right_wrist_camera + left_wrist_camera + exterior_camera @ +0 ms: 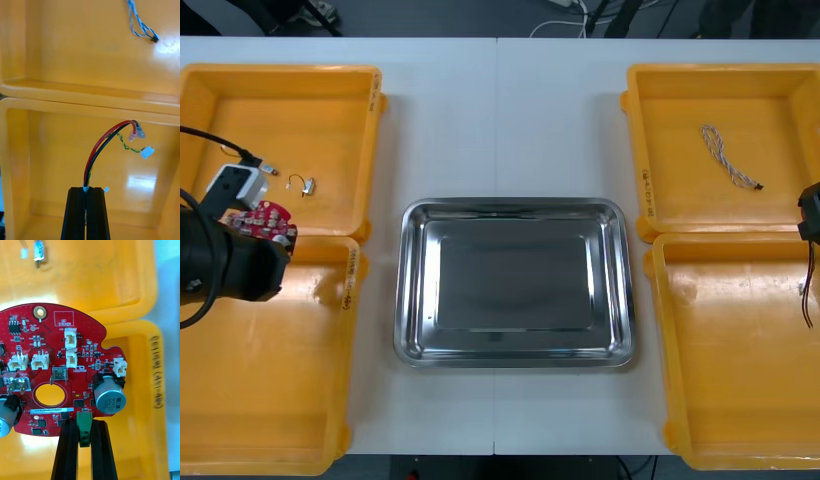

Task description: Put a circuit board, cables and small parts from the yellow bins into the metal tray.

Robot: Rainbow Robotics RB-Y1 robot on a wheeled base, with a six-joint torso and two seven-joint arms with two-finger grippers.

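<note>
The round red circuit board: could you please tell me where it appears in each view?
Front view: circuit board at the left edge, over the seam between the left yellow bins.
Left wrist view: clamped at its edge by the left claw.
Right wrist view: not in it; right claw holds cables.
Shared landmark: the small metal part lying beyond the board.

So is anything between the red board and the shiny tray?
Nothing visible. The left gripper holds the circuit board over the left yellow bins; only their side walls and table lie before the metal tray. The right gripper holds a cable over a right bin.
</note>
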